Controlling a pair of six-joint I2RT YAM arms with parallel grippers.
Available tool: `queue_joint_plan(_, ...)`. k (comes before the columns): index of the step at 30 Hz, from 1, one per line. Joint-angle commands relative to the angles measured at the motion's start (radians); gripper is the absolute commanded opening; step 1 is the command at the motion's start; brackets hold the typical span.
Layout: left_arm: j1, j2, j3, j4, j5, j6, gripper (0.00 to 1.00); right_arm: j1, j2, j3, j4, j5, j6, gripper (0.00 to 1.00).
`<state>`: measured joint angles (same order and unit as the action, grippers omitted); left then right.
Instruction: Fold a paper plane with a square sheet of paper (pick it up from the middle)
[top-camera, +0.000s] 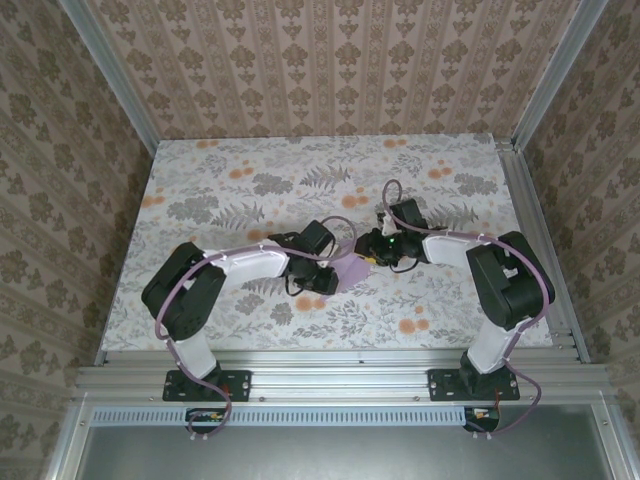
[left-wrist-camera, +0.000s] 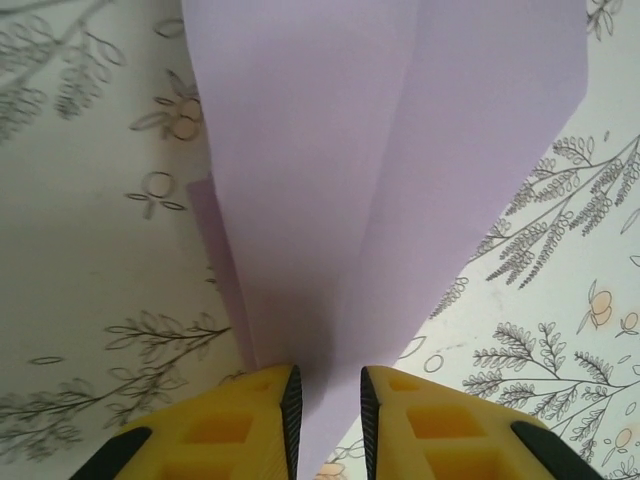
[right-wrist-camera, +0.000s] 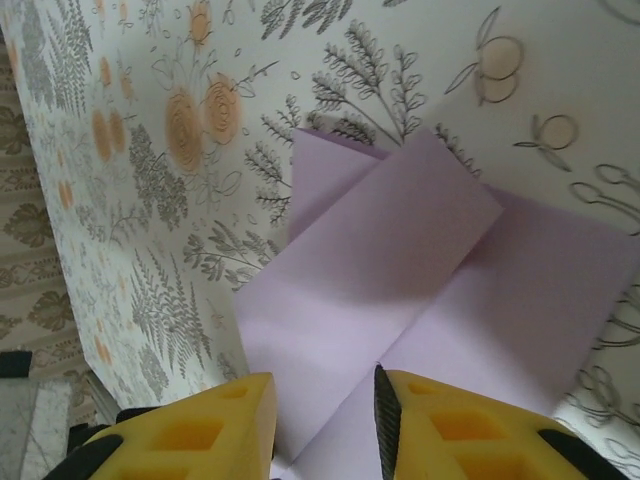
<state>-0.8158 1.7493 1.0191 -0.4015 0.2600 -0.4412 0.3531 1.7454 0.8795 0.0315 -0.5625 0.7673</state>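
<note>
The left hand (left-wrist-camera: 328, 410) hangs low over the table (left-wrist-camera: 80, 260), its fingers slightly parted. The narrow end of the half-folded lilac paper plane (left-wrist-camera: 340, 180) lies flat in that gap, its long axis widening straight away from the hand. The right hand (right-wrist-camera: 325, 410) hovers over the plane's overlapping flaps from the other side, also parted.
</note>
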Motion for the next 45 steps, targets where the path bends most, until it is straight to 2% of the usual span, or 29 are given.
queue_joint_plan(1,0.035,-0.01,0.028,-0.049,0.018,0.04,0.26,0.009,0.019,-0.014,0.034,-0.016,0.033,0.36)
queue_joint_plan(16,0.095,0.045,0.016,0.01,0.075,0.06,0.25,0.072,0.09,0.029,0.028,-0.002,0.056,0.4)
queue_joint_plan(24,0.104,0.053,0.004,0.012,0.085,0.069,0.24,0.087,0.108,0.032,0.108,-0.038,0.119,0.41)
queue_joint_plan(33,0.11,0.044,-0.005,0.027,0.116,0.066,0.23,0.116,0.112,0.004,0.194,-0.067,0.191,0.38)
queue_joint_plan(45,0.145,-0.007,-0.046,0.065,0.183,0.042,0.24,0.158,0.138,0.015,0.129,-0.009,0.157,0.3)
